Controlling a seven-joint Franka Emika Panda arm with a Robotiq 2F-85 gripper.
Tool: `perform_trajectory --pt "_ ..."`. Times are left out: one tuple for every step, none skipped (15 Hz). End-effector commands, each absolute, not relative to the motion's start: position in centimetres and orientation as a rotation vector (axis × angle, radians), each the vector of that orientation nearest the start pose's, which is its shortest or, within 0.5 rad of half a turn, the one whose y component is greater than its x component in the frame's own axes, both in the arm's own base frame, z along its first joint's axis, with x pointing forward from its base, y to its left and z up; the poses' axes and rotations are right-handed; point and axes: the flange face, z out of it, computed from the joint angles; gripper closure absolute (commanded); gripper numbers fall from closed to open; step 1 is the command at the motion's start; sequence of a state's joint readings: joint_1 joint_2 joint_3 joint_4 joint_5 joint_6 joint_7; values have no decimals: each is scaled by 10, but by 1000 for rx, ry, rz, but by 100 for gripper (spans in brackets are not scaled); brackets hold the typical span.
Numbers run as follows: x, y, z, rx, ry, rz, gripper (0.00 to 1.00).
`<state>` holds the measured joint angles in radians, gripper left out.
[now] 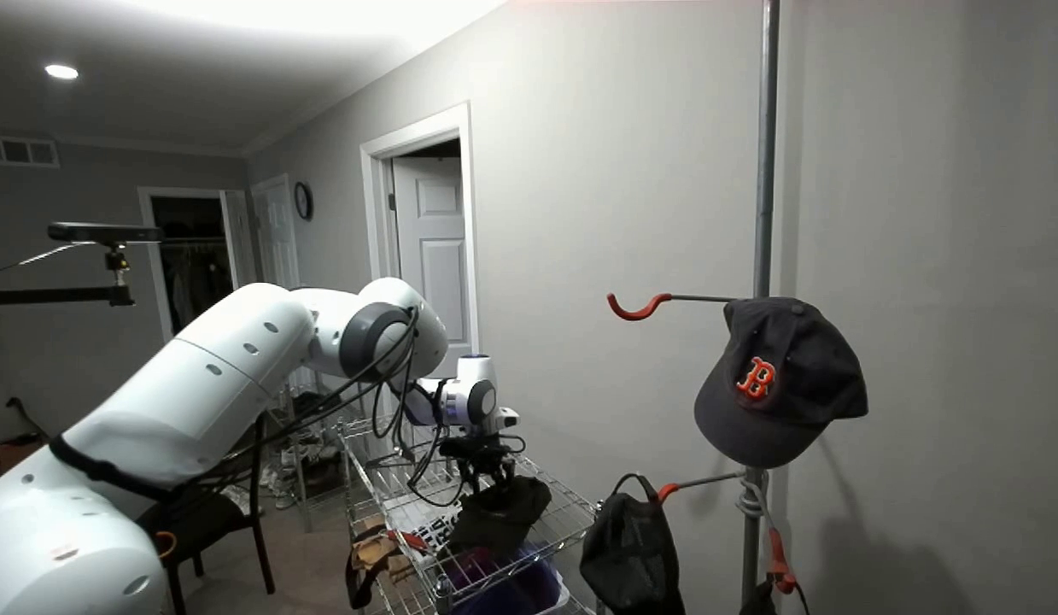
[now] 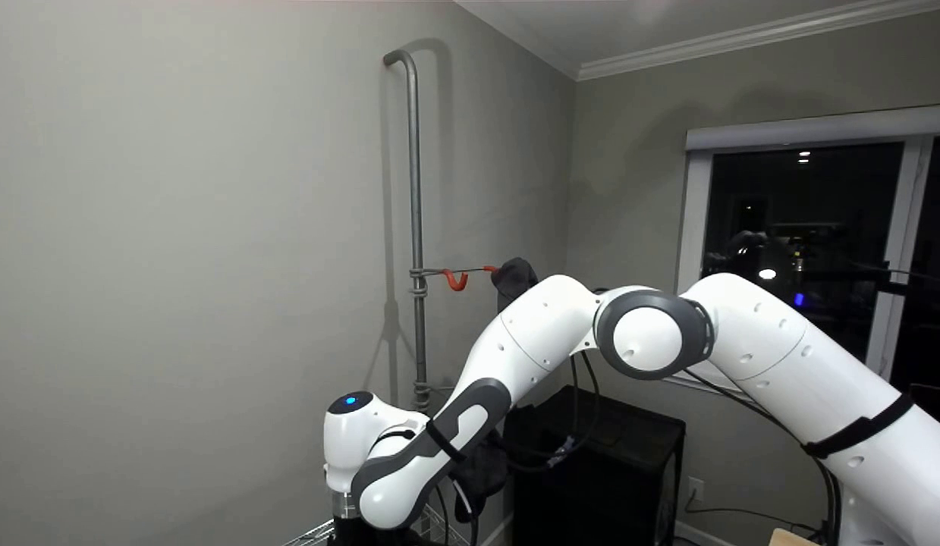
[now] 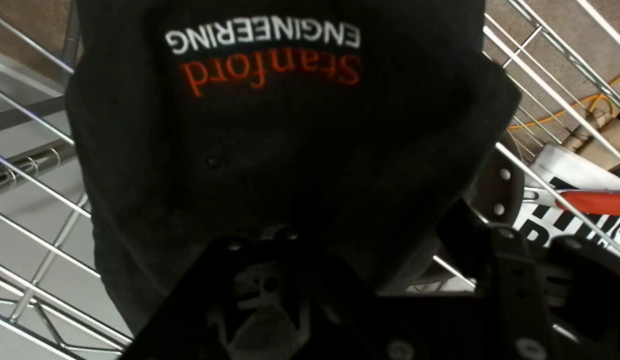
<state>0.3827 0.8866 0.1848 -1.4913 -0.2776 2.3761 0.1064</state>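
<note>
A black cap (image 3: 289, 125) with "Stanford Engineering" lettering lies on a wire shelf (image 3: 44, 245). It fills the middle of the wrist view, lettering upside down. In an exterior view the black cap (image 1: 499, 517) sits at the shelf's near end, under my gripper (image 1: 489, 483). In the wrist view my gripper (image 3: 377, 237) has its fingers apart, with the cap's edge showing between them. One finger is over the cap and the other is beside its edge. Dark on dark hides whether the fingers touch the cloth. In an exterior view (image 2: 371, 531) the gripper is mostly cut off below.
A dark cap with a red B (image 1: 755, 380) and a black mesh-sided cap (image 1: 633, 547) hang on red-tipped hooks of a metal pole (image 1: 764, 171). A red-handled tool (image 3: 595, 201) and white lettered sheet (image 3: 560, 225) lie beside the cap. A purple bin (image 1: 529, 589) stands below.
</note>
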Motion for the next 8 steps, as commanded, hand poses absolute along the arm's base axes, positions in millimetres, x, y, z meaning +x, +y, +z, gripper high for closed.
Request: perform_trajectory --pt "617 358 148 -3016 -949 -31 64" --pt "617 358 148 -3016 -949 -30 72" --pt "617 358 148 -3016 -949 -31 77" --pt "617 357 150 -3016 -948 -32 84" --pt "617 357 151 -3015 -948 -33 90" --pt "618 357 152 -3016 -948 -37 94" --pt "618 357 154 -3016 -948 -41 97" --pt "619 357 157 -3019 -946 -48 98"
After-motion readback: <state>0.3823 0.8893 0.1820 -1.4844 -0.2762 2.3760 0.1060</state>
